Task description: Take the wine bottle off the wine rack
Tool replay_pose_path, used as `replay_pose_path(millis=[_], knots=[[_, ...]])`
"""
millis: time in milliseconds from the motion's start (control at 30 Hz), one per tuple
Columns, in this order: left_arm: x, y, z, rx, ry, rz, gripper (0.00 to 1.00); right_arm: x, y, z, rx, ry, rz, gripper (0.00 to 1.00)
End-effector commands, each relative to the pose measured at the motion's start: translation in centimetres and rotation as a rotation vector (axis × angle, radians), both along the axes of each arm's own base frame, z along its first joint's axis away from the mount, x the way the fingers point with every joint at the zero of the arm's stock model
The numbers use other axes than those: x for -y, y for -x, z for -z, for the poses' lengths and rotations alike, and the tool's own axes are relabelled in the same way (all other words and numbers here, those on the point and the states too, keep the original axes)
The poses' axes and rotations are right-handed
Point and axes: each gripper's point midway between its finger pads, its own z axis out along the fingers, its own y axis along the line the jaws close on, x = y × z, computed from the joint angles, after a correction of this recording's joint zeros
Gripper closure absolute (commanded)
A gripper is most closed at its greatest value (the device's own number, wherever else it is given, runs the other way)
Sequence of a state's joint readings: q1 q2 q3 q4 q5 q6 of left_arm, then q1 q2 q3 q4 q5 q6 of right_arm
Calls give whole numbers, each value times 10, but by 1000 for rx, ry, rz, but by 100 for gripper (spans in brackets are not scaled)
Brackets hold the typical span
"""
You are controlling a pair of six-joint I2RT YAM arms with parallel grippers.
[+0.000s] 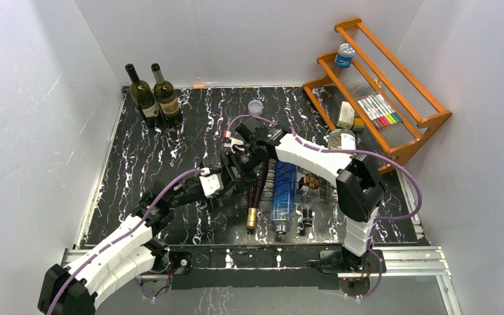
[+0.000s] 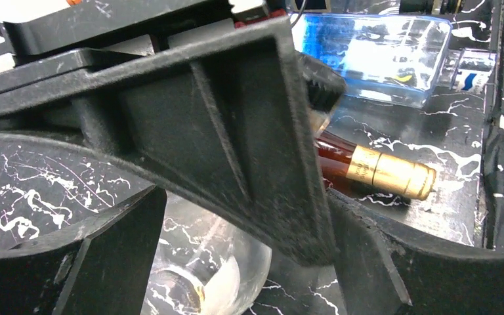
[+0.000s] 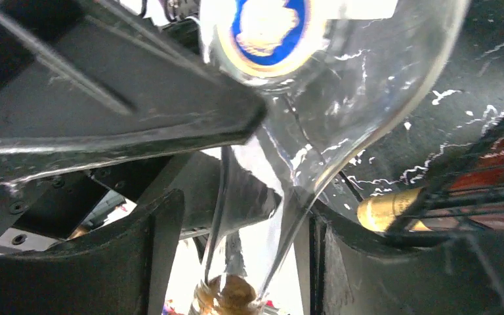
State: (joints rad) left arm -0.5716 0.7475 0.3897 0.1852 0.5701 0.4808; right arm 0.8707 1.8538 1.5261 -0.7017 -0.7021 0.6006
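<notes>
Gold-capped wine bottle (image 2: 380, 172) sharp at left wrist (small overhead).

A dark red glass wine bottle with a gold foil neck (image 1: 252, 213) lies on its side at the left end of the low black wire wine rack (image 1: 294, 172), neck toward the near edge.

The left arm (image 1: 170, 193) and right arm (image 1: 315, 154) met above the left end of the wine rack (image 1: 300, 197) on the bench (image 1: 138, 151). A gold-capped wine bottle (image 1: 252, 213) lay just left of a blue bottle (image 1: 282, 197); two green bottles (image 1: 154, 98) stood upright at the far-left corner.
</notes>
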Motion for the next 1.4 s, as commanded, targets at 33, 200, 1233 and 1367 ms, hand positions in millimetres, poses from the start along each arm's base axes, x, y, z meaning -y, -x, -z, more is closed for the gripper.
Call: replay_pose_path(millis=[33, 200, 1233, 1367], knots=[[8, 11, 12, -79, 7, 55, 20, -19, 9, -57, 89, -270, -77, 23], [8, 11, 9, -72, 11, 51, 27, -17, 11, -66, 109, -304, -69, 18], [-22, -15, -70, 124, 154, -213, 91, -7, -75, -144, 273, -492, 291, 2], [-27, -20, -79, 132, 186, -260, 94, 27, -92, -170, 344, -512, 346, 2]])
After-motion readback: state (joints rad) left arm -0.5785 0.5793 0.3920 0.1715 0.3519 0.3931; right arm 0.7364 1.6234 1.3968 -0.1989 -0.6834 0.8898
